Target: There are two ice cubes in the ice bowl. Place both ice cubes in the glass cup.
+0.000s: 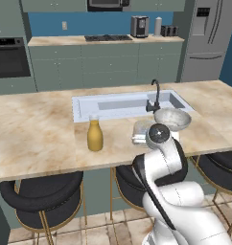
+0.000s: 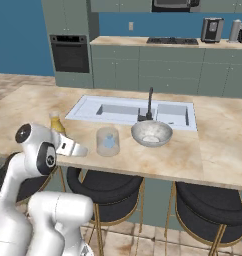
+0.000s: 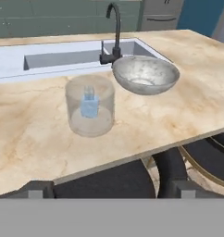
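Note:
The glass cup (image 3: 90, 111) (image 2: 108, 141) stands upright on the marble counter, near its front edge. Pale blue ice cubes (image 3: 89, 105) sit inside it, one seemingly atop the other. The ice bowl (image 3: 146, 74) (image 2: 152, 133) (image 1: 172, 118) rests just right of the cup, beside the faucet, with a pale speckled inside. My gripper (image 3: 110, 189) (image 2: 77, 148) is open and holds nothing. It hangs in front of the counter edge, pulled back from the cup and level with it. In the left base view my arm partly hides the cup (image 1: 139, 130).
A yellow bottle (image 1: 94, 135) (image 2: 56, 122) stands left of the cup. The sink basin (image 2: 118, 110) and black faucet (image 3: 115, 32) lie behind cup and bowl. Black stools (image 2: 105, 192) sit under the counter's front edge.

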Controlling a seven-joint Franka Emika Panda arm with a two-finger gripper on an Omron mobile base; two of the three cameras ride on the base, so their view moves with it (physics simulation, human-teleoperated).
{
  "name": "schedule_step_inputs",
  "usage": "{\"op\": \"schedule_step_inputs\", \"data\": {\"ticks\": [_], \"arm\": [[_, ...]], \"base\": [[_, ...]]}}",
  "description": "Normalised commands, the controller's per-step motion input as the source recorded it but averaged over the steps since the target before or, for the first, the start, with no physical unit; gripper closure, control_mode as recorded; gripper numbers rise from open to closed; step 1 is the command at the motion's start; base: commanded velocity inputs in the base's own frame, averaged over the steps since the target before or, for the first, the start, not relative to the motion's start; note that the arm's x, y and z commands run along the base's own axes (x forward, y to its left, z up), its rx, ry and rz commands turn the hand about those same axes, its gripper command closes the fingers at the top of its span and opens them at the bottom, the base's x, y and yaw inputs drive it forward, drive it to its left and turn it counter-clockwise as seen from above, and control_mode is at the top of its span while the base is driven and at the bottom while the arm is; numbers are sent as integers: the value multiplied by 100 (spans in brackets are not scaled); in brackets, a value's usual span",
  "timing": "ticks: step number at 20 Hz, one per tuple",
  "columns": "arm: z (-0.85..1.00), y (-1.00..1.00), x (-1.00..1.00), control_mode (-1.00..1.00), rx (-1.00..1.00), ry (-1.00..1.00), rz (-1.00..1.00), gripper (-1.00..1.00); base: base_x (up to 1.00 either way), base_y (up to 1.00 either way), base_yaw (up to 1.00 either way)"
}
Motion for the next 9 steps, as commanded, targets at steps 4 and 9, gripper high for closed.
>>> {"op": "schedule_step_inputs", "data": {"ticks": [4,9], "arm": [[45,23,-92,-100,0,-53,14,-100],[68,59,-54,-100,7,13,40,-100]], "base": [[0,0,0],[0,0,0]]}}
